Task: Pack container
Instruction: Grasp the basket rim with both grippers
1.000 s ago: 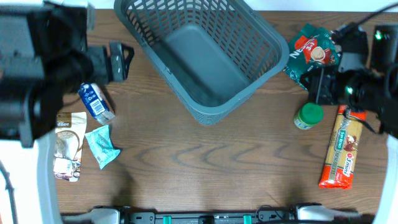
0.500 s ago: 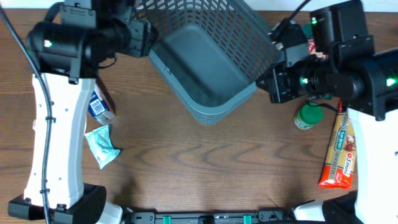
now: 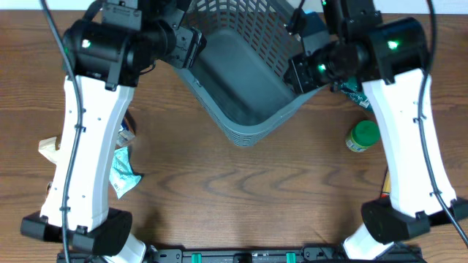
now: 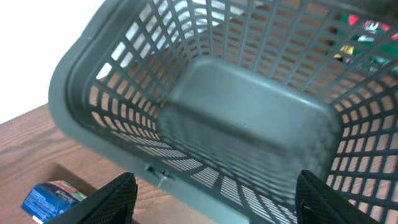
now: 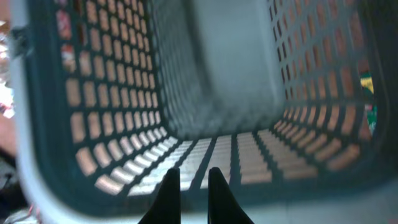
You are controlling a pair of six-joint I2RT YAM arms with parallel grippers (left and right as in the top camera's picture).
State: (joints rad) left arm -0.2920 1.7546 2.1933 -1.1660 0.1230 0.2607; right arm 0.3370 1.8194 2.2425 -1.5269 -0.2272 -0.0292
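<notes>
The container (image 3: 245, 80), a big dark grey lattice basket, stands at the back middle of the table with nothing inside. My left gripper (image 3: 191, 45) hangs at its left rim. In the left wrist view that gripper (image 4: 217, 208) stands open, its fingers (image 4: 118, 199) wide apart with the basket's near rim (image 4: 205, 199) running between them, untouched. My right gripper (image 3: 296, 73) is at the right rim. In the right wrist view it (image 5: 193, 199) is shut, pointing down the inner lattice wall (image 5: 124, 124), holding nothing.
A green-lidded jar (image 3: 363, 136) stands right of the basket, with a green snack packet (image 3: 358, 91) behind it. A teal packet (image 3: 123, 172), a blue packet (image 4: 53, 199) and a beige packet (image 3: 50, 148) lie on the left, partly under my left arm.
Both arms have swung in from the table's sides to the basket's rims. The left jaws narrowed a little. The basket has stayed in place.
</notes>
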